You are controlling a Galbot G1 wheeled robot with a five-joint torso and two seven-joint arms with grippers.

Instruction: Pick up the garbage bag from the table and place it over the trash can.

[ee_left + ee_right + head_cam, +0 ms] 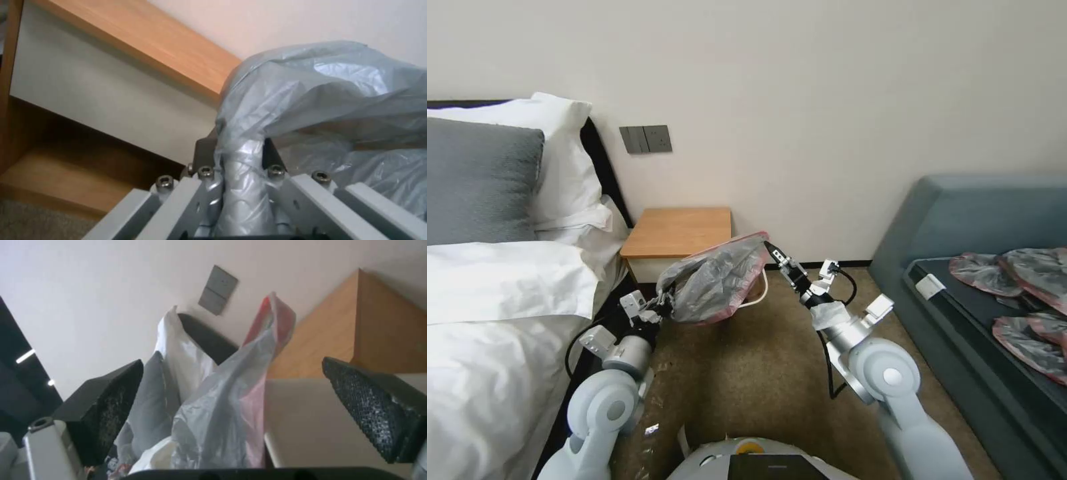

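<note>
The wrinkled grey bag (718,279), red-rimmed, is held stretched above the can (758,292), just beside the table (677,231).

Both arms were raised and reached forward in front of the torso, elbows low and forearms angled upward and inward. The left gripper (662,301) sat at the lower left corner of the garbage bag (717,277); in the left wrist view its fingers (202,150) stood pinched together on a twisted bunch of the film (247,186). The right gripper (774,253), on a slim dark wrist with a looping black cable, pointed up and to the left at the bag's upper right corner. In the right wrist view its two black textured pads (111,406) stood wide apart, the film (231,413) hanging between them without visible contact.
</note>
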